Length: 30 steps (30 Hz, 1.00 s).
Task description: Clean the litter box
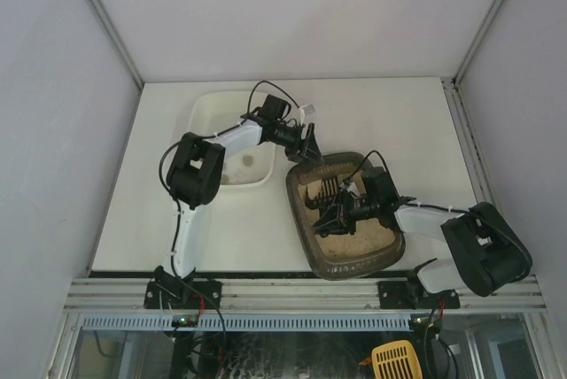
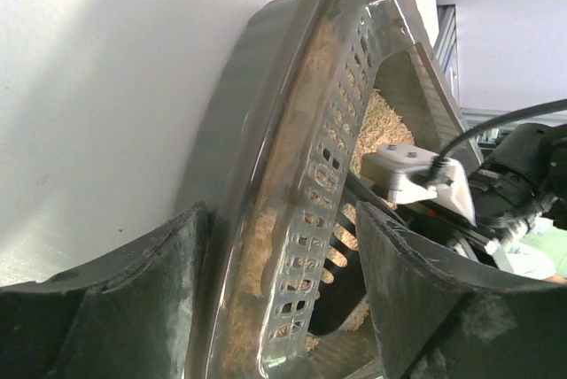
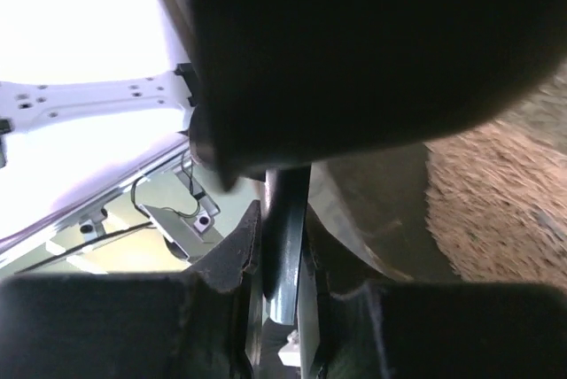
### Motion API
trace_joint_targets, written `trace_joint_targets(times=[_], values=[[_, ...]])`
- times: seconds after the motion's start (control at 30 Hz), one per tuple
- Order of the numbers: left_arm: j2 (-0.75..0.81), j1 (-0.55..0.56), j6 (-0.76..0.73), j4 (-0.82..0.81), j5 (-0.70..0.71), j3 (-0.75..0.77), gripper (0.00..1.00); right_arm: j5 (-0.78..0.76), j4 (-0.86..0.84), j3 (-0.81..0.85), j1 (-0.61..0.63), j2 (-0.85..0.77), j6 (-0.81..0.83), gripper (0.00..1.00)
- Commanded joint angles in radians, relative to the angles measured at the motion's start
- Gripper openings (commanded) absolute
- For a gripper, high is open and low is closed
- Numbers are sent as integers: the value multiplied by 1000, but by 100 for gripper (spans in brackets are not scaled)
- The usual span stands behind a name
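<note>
1 white table (image 1: 399,122) carries 1 dark brown litter box (image 1: 354,269) and 1 white tub (image 1: 213,118), worked by 2 robot arms. The litter box lies under both claws, with beige litter (image 1: 363,239) spread beneath the right one. The tub sits just left of the left claw (image 1: 307,147), under that arm's forearm.

The left arm (image 1: 190,220) rises from its base, bends sharply at the elbow and stretches across the tub to the box's far corner. There its 2 fingers (image 2: 115,308) stand on either side of the thick rim, 1 outside the wall and 1 inside. They are not pinching the rim.

The right arm (image 1: 425,220) folds at its elbow beside the box and reaches low over the litter. The right claw (image 1: 335,211) is clamped on the handle of 1 dark slotted scoop (image 1: 326,189), whose blade lies just ahead of the fingertips, inside the box.
</note>
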State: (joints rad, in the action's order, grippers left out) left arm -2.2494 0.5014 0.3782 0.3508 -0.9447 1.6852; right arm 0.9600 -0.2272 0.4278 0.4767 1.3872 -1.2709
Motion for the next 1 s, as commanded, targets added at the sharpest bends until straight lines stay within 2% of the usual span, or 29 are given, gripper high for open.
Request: trace_joint_targets(times=[0.0,0.1,0.2,0.33,0.37,0.43,0.5,0.73,0.97], values=[[27,13,-48,84,-74,27,69,1,304,-10,5,-1,167,0],[26,13,-57,92,-75,25,66,32,401,0,3,2,196,0],[28,14,-64,95,-71,20,64,4,548,45,-1,-34,271,0],[32,13,-76,96,-62,10,61,-34,658,87,-27,-105,299,0],[33,13,-77,96,-62,7,62,-53,681,96,-31,-121,303,0],[36,13,-77,95,-59,4,71,-99,708,104,-35,-151,290,0],[38,14,-56,77,-57,-7,75,-128,708,105,-33,-174,251,0],[67,23,8,8,-54,-52,70,-192,574,104,7,-215,16,0],[73,26,21,-15,-50,-90,66,-226,410,105,53,-129,-95,0]])
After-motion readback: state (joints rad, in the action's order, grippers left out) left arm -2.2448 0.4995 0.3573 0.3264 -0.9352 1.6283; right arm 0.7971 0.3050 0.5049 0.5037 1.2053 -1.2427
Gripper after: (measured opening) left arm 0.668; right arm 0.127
